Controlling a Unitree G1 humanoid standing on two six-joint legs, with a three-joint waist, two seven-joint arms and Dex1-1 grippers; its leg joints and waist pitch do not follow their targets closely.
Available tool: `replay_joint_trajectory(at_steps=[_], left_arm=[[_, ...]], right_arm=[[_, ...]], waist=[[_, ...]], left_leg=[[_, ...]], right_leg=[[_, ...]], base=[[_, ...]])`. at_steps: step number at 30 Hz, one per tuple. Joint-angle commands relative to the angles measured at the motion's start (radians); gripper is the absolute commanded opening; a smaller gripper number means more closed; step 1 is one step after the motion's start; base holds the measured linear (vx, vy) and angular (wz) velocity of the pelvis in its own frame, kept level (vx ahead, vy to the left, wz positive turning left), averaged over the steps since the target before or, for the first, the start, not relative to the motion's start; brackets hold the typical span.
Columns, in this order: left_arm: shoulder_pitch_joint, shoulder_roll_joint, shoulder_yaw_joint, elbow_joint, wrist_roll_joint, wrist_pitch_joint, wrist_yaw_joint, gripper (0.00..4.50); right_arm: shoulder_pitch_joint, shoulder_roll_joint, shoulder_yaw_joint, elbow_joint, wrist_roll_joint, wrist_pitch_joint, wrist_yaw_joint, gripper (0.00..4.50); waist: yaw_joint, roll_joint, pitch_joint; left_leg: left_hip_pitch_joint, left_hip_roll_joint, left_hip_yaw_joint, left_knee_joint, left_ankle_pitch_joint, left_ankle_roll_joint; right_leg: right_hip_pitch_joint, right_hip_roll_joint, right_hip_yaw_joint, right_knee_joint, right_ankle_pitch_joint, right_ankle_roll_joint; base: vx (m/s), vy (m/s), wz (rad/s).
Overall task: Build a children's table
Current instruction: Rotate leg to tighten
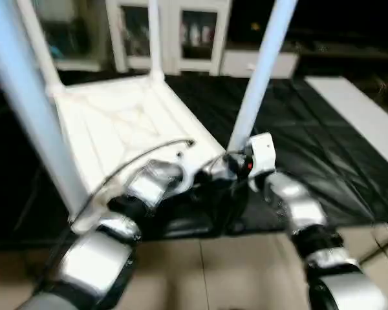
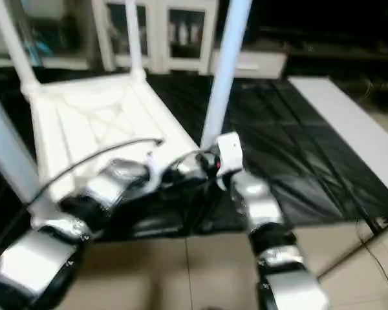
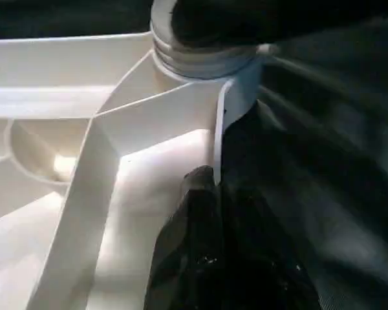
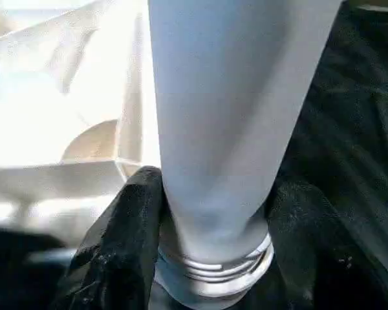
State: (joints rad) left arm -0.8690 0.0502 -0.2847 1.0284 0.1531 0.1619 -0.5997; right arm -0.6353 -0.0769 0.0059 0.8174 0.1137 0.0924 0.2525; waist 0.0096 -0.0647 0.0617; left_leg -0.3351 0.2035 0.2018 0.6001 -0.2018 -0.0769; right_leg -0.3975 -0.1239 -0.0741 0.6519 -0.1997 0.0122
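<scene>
The children's table point(image 1: 126, 123) lies upside down on a black mat point(image 1: 310, 148) on a raised work table, its ribbed, X-braced underside facing up and its long axis running away from the robot toward the white cabinet point(image 1: 181, 32) at the far side of the mat. Its legs stand up out of the corner sockets with their long axes roughly vertical: two thin-looking ones at the far corners by the cabinet point(image 1: 154, 39), one thick in the foreground at the near left corner point(image 1: 26, 110), and one at the near right corner point(image 1: 262, 71), leaning slightly.

The right tool point(image 4: 210, 239) is at the base of that near right leg, its two black fingers point(image 4: 126, 239) set on either side of the tube just above the threaded rings, closed on the leg where it meets the socket. The left tool point(image 3: 213, 219) is closed, its black fingertips pinching the thin rim of the tabletop just beside the same corner socket point(image 3: 207, 55), with the mat beyond the rim. Both silver forearms reach in over the near edge of the table.
</scene>
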Motion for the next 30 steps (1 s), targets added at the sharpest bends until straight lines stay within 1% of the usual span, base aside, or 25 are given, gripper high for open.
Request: replay_joint_trajectory(at_steps=[1,2,3,4,5,6,7,8,10,11,13,14,15,16,17,18,19,20,22,23,25,26,27,29,30], left_arm=[[-0.064,-0.027,0.038,0.007,0.003,-0.047,0.118,0.00],[-0.064,-0.027,0.038,0.007,0.003,-0.047,0.118,0.00],[-0.070,-0.031,0.039,0.016,0.004,-0.054,0.123,0.00],[-0.073,-0.032,0.039,0.021,0.006,-0.058,0.125,0.00],[-0.077,-0.030,0.034,0.031,0.013,-0.067,0.125,0.00],[-0.078,-0.025,0.031,0.041,0.017,-0.073,0.125,0.00],[-0.079,-0.019,0.027,0.053,0.020,-0.081,0.123,0.00],[-0.078,-0.016,0.024,0.058,0.023,-0.085,0.121,0.00],[-0.070,0.000,0.022,0.069,0.028,-0.100,0.116,0.00],[-0.065,0.008,0.020,0.069,0.029,-0.104,0.108,0.00],[-0.059,0.018,0.013,0.070,0.035,-0.120,0.090,0.00],[-0.055,0.025,0.008,0.069,0.039,-0.130,0.076,0.00],[-0.045,0.037,-0.001,0.066,0.044,-0.143,0.042,0.00],[-0.034,0.051,-0.010,0.059,0.045,-0.152,-0.009,0.00],[-0.028,0.057,-0.012,0.055,0.043,-0.151,-0.029,0.00],[-0.018,0.068,-0.024,0.045,0.047,-0.165,-0.069,0.00],[-0.006,0.080,-0.037,0.034,0.047,-0.183,-0.122,0.00],[0.007,0.091,-0.046,0.023,0.046,-0.180,-0.163,0.00],[0.035,0.117,-0.066,-0.007,0.041,-0.201,-0.256,0.00],[0.045,0.126,-0.071,-0.018,0.039,-0.198,-0.284,0.00],[0.086,0.169,-0.100,-0.068,0.023,-0.238,-0.417,0.00],[0.097,0.183,-0.107,-0.085,0.018,-0.237,-0.452,0.00],[0.104,0.191,-0.110,-0.095,0.016,-0.235,-0.473,0.00],[0.118,0.206,-0.116,-0.116,0.010,-0.251,-0.511,0.00],[0.143,0.234,-0.127,-0.161,0.005,-0.250,-0.563,0.00]], right_arm=[[0.008,0.070,0.038,0.075,-0.006,-0.007,-0.007,2.02],[0.008,0.070,0.038,0.075,-0.006,-0.007,-0.007,2.02],[0.004,0.081,0.036,0.076,-0.002,-0.021,0.006,2.02],[0.002,0.088,0.034,0.075,0.000,-0.028,0.018,2.02],[0.003,0.096,0.029,0.070,0.010,-0.038,0.043,2.02],[0.008,0.102,0.013,0.054,0.034,-0.046,0.084,2.02],[0.016,0.103,0.001,0.039,0.052,-0.048,0.118,2.02],[0.022,0.102,-0.004,0.026,0.064,-0.044,0.141,2.02],[0.054,0.077,-0.009,-0.036,0.084,-0.047,0.177,2.02],[0.069,0.064,-0.007,-0.061,0.088,-0.049,0.185,2.56],[0.089,0.048,-0.007,-0.097,0.098,-0.048,0.199,2.69],[0.104,0.039,-0.008,-0.124,0.107,-0.042,0.211,2.71],[0.130,0.021,-0.011,-0.177,0.120,-0.030,0.227,2.78],[0.159,-0.005,-0.011,-0.239,0.127,-0.014,0.253,2.90],[0.172,-0.017,-0.010,-0.267,0.129,-0.007,0.267,2.90],[0.188,-0.039,-0.011,-0.305,0.136,0.000,0.287,3.03],[0.205,-0.061,-0.012,-0.343,0.142,0.011,0.310,3.10],[0.222,-0.095,-0.006,-0.381,0.144,0.016,0.344,3.14],[0.260,-0.175,0.019,-0.450,0.133,0.016,0.423,3.35],[0.273,-0.202,0.025,-0.472,0.134,0.019,0.450,3.43],[0.320,-0.291,0.022,-0.552,0.144,0.044,0.547,3.55],[0.332,-0.314,0.018,-0.573,0.150,0.052,0.574,3.78],[0.342,-0.329,0.016,-0.591,0.155,0.060,0.590,3.78],[0.360,-0.357,0.014,-0.625,0.173,0.084,0.628,3.92],[0.400,-0.426,0.027,-0.692,0.205,0.133,0.718,3.99]], waist=[[0.026,-0.020,-0.060],[0.039,-0.009,-0.076],[0.052,0.019,-0.077],[0.044,0.028,-0.076],[0.045,0.031,-0.077],[0.042,0.027,-0.073],[0.043,0.024,-0.072],[0.044,0.026,-0.074],[0.047,0.025,-0.075],[0.048,0.027,-0.073],[0.051,0.025,-0.073],[0.045,0.022,-0.072],[0.041,0.024,-0.074],[0.039,0.024,-0.077],[0.040,0.025,-0.079],[0.040,0.024,-0.080],[0.044,0.026,-0.079],[0.048,0.025,-0.079],[0.056,0.026,-0.078],[0.063,0.027,-0.079],[0.067,0.024,-0.075],[0.069,0.025,-0.075],[0.073,0.023,-0.076],[0.080,0.025,-0.072],[0.081,0.028,-0.070]], left_leg=[[0.009,-0.021,-0.036,0.016,-0.276,0.013],[-0.048,-0.007,-0.051,-0.025,-0.173,0.017],[-0.052,0.012,-0.053,-0.074,-0.120,-0.004],[-0.041,0.018,-0.056,-0.083,-0.158,-0.017],[-0.031,0.020,-0.049,-0.086,-0.211,-0.017],[-0.032,0.018,-0.046,-0.087,-0.246,-0.013],[-0.027,0.014,-0.042,-0.086,-0.302,-0.002],[-0.026,0.016,-0.042,-0.087,-0.305,0.008],[-0.032,0.020,-0.042,-0.091,-0.270,0.019],[-0.031,0.020,-0.040,-0.092,-0.267,0.019],[-0.029,0.019,-0.038,-0.091,-0.280,0.027],[-0.042,0.018,-0.041,-0.095,-0.285,0.035],[-0.049,0.018,-0.045,-0.097,-0.273,0.031],[-0.047,0.021,-0.047,-0.096,-0.246,0.030],[-0.038,0.024,-0.045,-0.093,-0.224,0.038],[-0.034,0.025,-0.042,-0.091,-0.210,0.041],[-0.033,0.025,-0.039,-0.089,-0.183,0.052],[-0.032,0.026,-0.037,-0.087,-0.152,0.063],[-0.033,0.026,-0.033,-0.085,-0.131,0.076],[-0.023,0.028,-0.030,-0.083,-0.126,0.084],[-0.025,0.028,-0.028,-0.085,-0.141,0.091],[-0.026,0.030,-0.028,-0.087,-0.152,0.089],[-0.023,0.031,-0.026,-0.086,-0.163,0.085],[-0.018,0.033,-0.026,-0.090,-0.210,0.066],[-0.015,0.033,-0.026,-0.092,-0.224,0.062]], right_leg=[[-0.003,-0.106,0.041,-0.208,-0.977,0.009],[0.059,-0.108,0.052,-0.168,-0.872,0.004],[0.046,-0.060,0.027,-0.151,-0.631,-0.038],[0.035,-0.034,0.019,-0.132,-0.418,-0.094],[0.029,-0.024,0.021,-0.129,-0.303,-0.154],[0.029,-0.020,0.020,-0.129,-0.298,-0.170],[0.029,-0.020,0.019,-0.135,-0.337,-0.179],[0.032,-0.023,0.019,-0.138,-0.335,-0.184],[0.039,-0.023,0.019,-0.135,-0.287,-0.188],[0.037,-0.023,0.020,-0.135,-0.286,-0.189],[0.037,-0.024,0.021,-0.139,-0.293,-0.186],[0.048,-0.022,0.018,-0.137,-0.310,-0.165],[0.054,-0.025,0.017,-0.133,-0.311,-0.158],[0.053,-0.027,0.017,-0.137,-0.289,-0.155],[0.047,-0.026,0.020,-0.134,-0.238,-0.181],[0.045,-0.025,0.022,-0.131,-0.206,-0.198],[0.046,-0.025,0.024,-0.126,-0.158,-0.224],[0.049,-0.023,0.025,-0.118,-0.105,-0.237],[0.051,-0.022,0.026,-0.114,-0.067,-0.246],[0.050,-0.023,0.027,-0.113,-0.048,-0.254],[0.051,-0.024,0.029,-0.115,-0.065,-0.259],[0.053,-0.026,0.029,-0.117,-0.081,-0.256],[0.050,-0.028,0.031,-0.119,-0.104,-0.252],[0.046,-0.029,0.031,-0.127,-0.174,-0.239],[0.044,-0.029,0.032,-0.128,-0.187,-0.239]], base=[[0.091,-0.075,-0.26],[0.069,-0.015,-0.32],[0.069,-0.015,-0.32],[0.000,0.000,0.00],[0.000,0.000,0.00],[0.000,0.000,0.00],[0.000,0.000,0.00],[0.000,0.000,0.00],[0.000,0.000,0.00],[0.000,0.000,0.00],[0.000,0.000,0.00],[0.000,0.000,0.00],[0.000,0.000,0.00],[0.000,0.000,0.00],[0.000,0.000,0.00],[0.000,0.000,0.00],[0.051,0.009,0.04],[0.000,0.000,0.00],[0.000,0.000,0.00],[0.000,0.000,0.00],[0.000,0.000,0.00],[0.000,0.000,0.00],[0.000,0.000,0.00],[0.000,0.000,0.00],[0.000,0.000,0.00]])
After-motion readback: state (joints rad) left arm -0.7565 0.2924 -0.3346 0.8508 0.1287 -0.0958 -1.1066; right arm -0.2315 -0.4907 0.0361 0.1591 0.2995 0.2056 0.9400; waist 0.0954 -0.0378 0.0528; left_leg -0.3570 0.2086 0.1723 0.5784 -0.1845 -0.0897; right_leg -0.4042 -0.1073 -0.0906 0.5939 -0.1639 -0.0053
